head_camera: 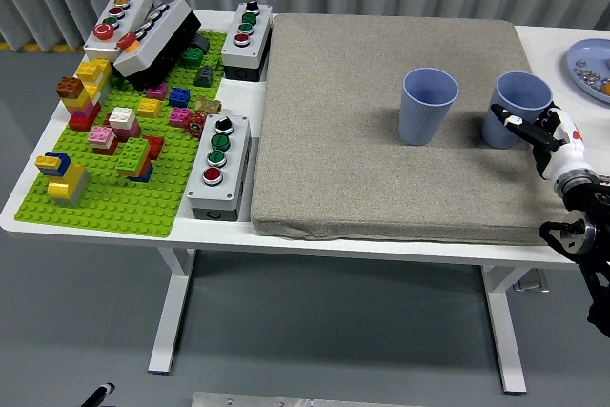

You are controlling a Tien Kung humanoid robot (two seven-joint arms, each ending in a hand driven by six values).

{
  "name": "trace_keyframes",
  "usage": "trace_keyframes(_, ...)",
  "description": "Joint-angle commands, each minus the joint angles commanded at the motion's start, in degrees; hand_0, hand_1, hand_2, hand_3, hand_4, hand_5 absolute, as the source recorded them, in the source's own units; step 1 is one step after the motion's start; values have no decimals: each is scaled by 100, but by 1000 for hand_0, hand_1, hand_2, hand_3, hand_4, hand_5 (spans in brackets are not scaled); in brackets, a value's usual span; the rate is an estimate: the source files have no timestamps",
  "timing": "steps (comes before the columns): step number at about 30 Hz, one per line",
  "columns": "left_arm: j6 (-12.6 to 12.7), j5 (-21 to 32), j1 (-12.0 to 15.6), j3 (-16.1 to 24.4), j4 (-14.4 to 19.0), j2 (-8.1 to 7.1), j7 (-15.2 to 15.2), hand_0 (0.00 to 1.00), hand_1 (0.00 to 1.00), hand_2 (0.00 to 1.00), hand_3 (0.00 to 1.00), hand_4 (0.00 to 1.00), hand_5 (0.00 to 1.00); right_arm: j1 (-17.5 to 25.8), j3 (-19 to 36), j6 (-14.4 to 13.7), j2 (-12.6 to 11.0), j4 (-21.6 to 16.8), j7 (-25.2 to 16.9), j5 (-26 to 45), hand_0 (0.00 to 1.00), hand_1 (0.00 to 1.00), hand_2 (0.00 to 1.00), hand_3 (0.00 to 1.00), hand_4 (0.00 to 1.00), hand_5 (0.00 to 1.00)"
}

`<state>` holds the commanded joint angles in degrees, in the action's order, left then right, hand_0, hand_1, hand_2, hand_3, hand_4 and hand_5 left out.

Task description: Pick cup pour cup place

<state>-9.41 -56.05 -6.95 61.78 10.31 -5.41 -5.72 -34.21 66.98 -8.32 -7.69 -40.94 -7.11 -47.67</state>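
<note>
Two blue cups [428, 105] stand on the grey mat [391, 131]; the right hand [541, 136], fingers spread, touches the right one [516, 107].

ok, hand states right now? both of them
Left hand: barely in view.
Right hand: at the right blue plastic cup on the grey mat, fingers beside its wall; whether they grip it cannot be told.

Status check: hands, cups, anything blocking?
Right robot hand at right cup, grasp unconfirmed. Left cup upright on mat. Nothing between the cups.
</note>
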Motion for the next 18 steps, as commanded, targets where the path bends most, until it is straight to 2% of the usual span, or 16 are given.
trace_keyframes(1,0,0,0,1,0,0,0,833,816,880,813,637,998,3,-2,-6,2,-3,-3,-5,885,728,632,724,769,193)
trace_keyframes(2,1,0,0,2,0,0,0,833,816,879,812,637,998,5,-4,-9,3,-6,-3,-11,809,637,528,632,721,120)
trace_keyframes(11,-1,-13,-17,26,0,-3,1,833,815,880,813,637,998,-10,33,-24,-5,-54,-12,-39,798,616,509,613,703,91)
trace_keyframes(18,5,-19,-11,65,0,-15,5,833,815,880,813,637,998,-74,36,-74,-134,-332,115,-265,797,617,505,614,704,91)
